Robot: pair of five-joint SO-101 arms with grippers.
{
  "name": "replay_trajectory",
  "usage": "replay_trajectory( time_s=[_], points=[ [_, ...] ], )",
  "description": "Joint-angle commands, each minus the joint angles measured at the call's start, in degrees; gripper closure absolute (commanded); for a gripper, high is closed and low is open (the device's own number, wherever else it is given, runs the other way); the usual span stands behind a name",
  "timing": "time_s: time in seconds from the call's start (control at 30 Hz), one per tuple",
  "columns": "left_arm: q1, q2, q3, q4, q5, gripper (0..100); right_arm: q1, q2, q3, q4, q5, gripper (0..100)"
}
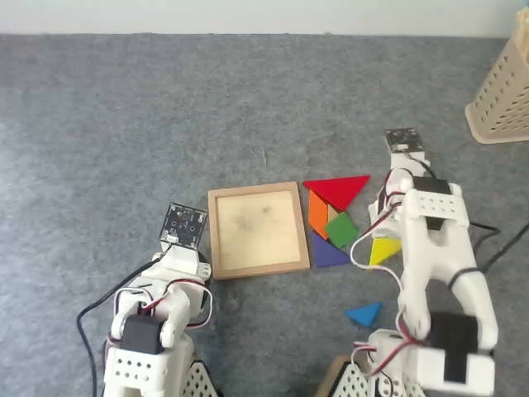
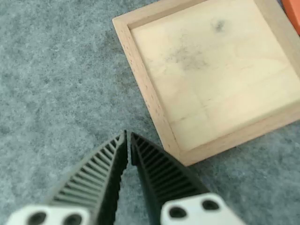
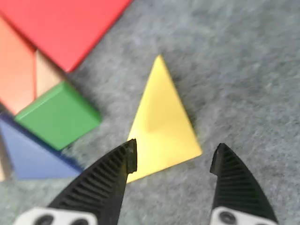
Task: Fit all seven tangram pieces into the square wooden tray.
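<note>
Right gripper point(image 3: 176, 146) hangs wide open over the yellow triangle point(image 3: 161, 117), out on the carpet right of the empty wooden tray point(image 1: 212, 236). First pick looks on: it needs to lower, straddle, pinch. Left gripper point(image 2: 128, 137) sits closed beside the tray's corner.

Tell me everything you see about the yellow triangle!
The yellow triangle is a flat, smooth piece with sharp corners and a slightly shiny top; it looks like painted wood. It lies flat on the grey carpet, outside the wooden tray, a little apart from the green square and touching no other piece. The right end effector hangs open over its wide end, with one fingertip above a corner. Whether that fingertip touches it is unclear.
</note>
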Motion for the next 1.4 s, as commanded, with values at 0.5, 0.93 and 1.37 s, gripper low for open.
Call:
replay_trajectory(
  time_s=[0.5,0.93,1.37],
  points=[
    [0.4,-1.2,-1.1,0.4,0.4,99,-4.9,15.9,-8.6,3.0,0.6,74.9],
    [0.4,-1.2,-1.1,0.4,0.4,99,-5.8,5.8,-5.8,2.2,2.7,71.4],
    [0.4,-1.2,-1.1,0.4,0.4,99,-5.3,1.9,-1.4,0.6,-5.8,71.4]
  ],
)
